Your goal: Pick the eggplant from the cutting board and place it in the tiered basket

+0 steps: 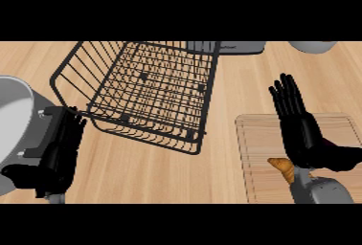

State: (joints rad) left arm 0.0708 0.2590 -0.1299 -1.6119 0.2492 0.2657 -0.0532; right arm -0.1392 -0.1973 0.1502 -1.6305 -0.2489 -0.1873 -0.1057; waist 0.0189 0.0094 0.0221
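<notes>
Grey forearms of mine enter from the lower edge, and my right hand [300, 127] hangs over the pale wooden cutting board [263, 143] at about four o'clock, its black fingers [286, 93] stretched straight toward twelve and holding nothing. Just under its wrist a small orange-brown croissant-like piece [281, 166] lies on the board. A dark purple shape beside my right thumb may be the eggplant [326, 143], but my hand covers most of it and I cannot be sure. My left hand [60, 153] rests at eight o'clock on the light wooden tabletop [148, 177], fingers straight, beside a grey round pot [14, 119]. At eleven o'clock, well apart from the board, stands the black wire tiered basket [152, 91], with nothing in it. By my judgement the task has barely started: grasping, lifting, carrying across and setting down all remain.
</notes>
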